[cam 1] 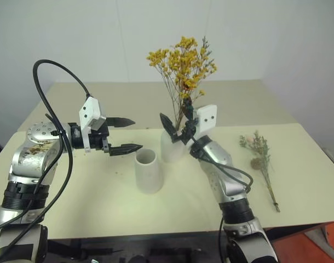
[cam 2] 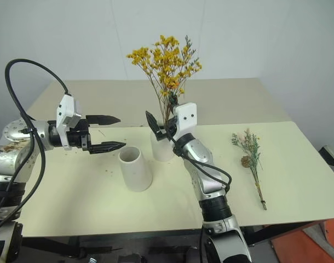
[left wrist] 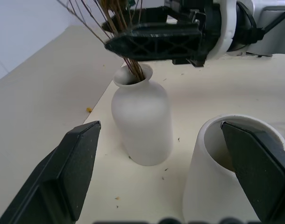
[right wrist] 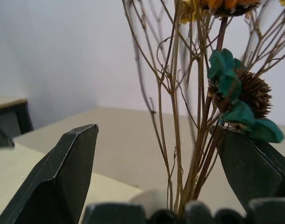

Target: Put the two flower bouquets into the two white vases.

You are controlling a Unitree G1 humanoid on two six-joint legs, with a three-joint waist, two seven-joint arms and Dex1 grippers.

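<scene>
Right gripper (cam 1: 175, 129) stands open at frame centre around the yellow-orange bouquet's (cam 1: 182, 63) stems, which already sit in the bottle-shaped vase (cam 1: 172, 145). Grey-green bouquet (cam 1: 261, 159) lies flat at right-centre, well apart, long axis near-vertical in frame, stem ends toward the bottom edge, nearer the right arm. Left gripper (cam 1: 123, 135) hangs open beside the empty wide vase (cam 1: 148, 171).

Yellow-orange bouquet (cam 1: 182, 63), grey-green bouquet (cam 1: 260, 156), plain white vases (cam 1: 148, 171), black fingers (cam 1: 120, 121), cream table (cam 1: 298, 181).
</scene>
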